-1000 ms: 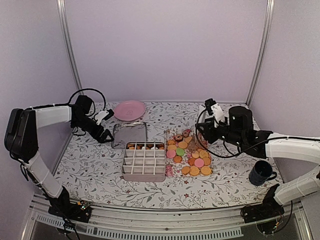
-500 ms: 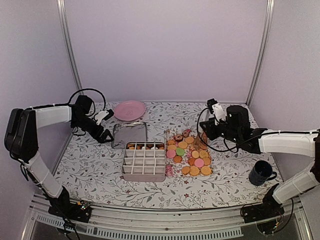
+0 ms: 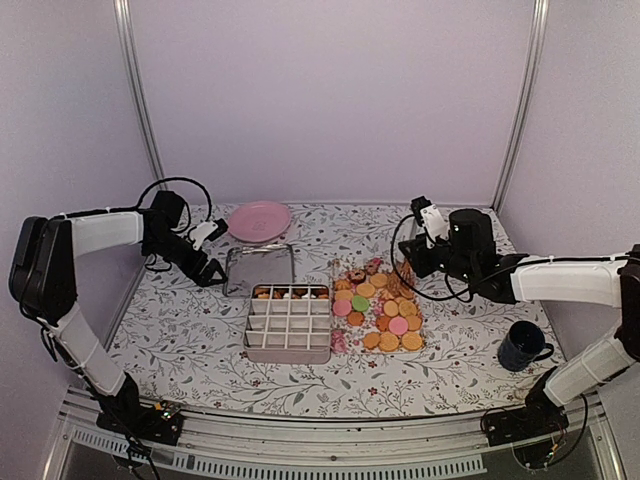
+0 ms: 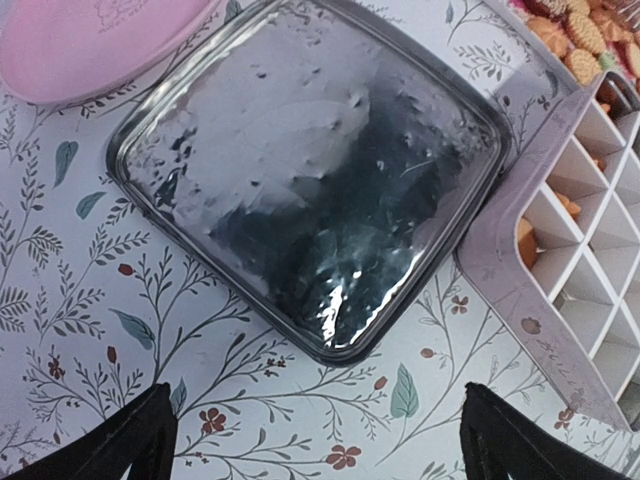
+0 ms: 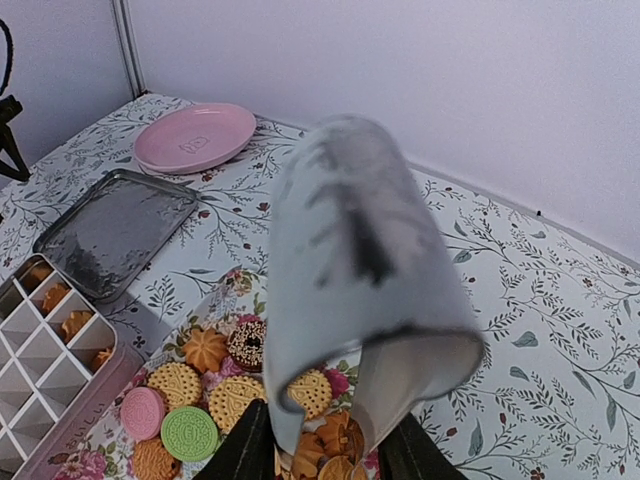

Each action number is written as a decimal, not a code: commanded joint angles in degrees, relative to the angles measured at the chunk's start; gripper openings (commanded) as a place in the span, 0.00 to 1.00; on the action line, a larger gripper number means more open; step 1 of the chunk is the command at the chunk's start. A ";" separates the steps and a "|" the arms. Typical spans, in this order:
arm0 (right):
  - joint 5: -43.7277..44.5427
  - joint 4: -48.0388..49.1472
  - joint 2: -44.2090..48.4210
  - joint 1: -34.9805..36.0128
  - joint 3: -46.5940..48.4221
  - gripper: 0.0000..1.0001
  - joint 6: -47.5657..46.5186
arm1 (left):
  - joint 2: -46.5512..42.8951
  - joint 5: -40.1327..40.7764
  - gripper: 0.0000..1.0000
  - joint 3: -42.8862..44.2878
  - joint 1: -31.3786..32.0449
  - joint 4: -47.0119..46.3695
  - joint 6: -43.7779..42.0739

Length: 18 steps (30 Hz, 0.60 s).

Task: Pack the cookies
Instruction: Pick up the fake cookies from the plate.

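Top view:
- Table cover: white cloth or paper with a printed leaf-and-flower pattern, matte.
- The cookies are small flat rounds, mostly golden-orange, with a few pink, one green and some dark. They lie in a loose patch on a flowered sheet, just right of the divider box.
- Divider box: pale pink, rectangular, with a white grid inside. A few cookies sit in its back row; the other cells look bare.
- Metal tray: square with rounded corners, shiny grey, just behind the box.
- Pink plate: round and glossy, behind the tray.
- Dark mug: glossy, at the right front.
- Left gripper is low at the tray's left edge.
- Right gripper is over the far side of the cookie patch.

Left wrist:
- Both black fingertips are set far apart and hold nothing.
- The tray surface is dimpled and mirror-like. One corner meets the box rim.
- The plate's edge carries a faint raised mark that is too dim to read.

Right wrist:
- The fingers are pinched on a pair of metal tongs, shiny grey, the two arms joined by a bend at the top and blurred.
- The cookies below show stamped faces, scalloped edges and one chocolate ring.
- The stamp on the plate cannot be read.
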<state>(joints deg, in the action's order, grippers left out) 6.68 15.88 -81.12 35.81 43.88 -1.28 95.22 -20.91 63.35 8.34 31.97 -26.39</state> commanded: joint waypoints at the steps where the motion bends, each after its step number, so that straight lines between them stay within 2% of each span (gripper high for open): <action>1: 0.73 1.88 0.97 -0.92 -0.47 0.33 -0.96 | 0.64 -0.35 0.99 0.29 0.10 -1.12 -0.42; 4: 1.17 1.66 1.47 -1.46 -0.46 0.27 -1.07 | 0.67 -0.28 0.99 0.19 0.14 -1.12 -0.24; 11: 1.18 0.85 3.06 -2.39 -0.42 0.25 -2.21 | 0.49 -0.52 0.99 0.02 0.16 -1.12 0.00; 16: -0.17 0.64 4.23 -2.68 -0.23 0.16 -2.04 | 0.35 -0.54 0.99 0.19 0.11 -1.03 0.26; 18: -1.44 0.57 4.41 -2.68 0.26 0.15 -1.80 | 0.33 -0.71 0.99 0.20 0.14 -0.94 0.24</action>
<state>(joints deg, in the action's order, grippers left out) 6.72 15.73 -78.56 33.69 43.83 -2.68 95.24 -20.95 63.35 8.34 31.92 -26.33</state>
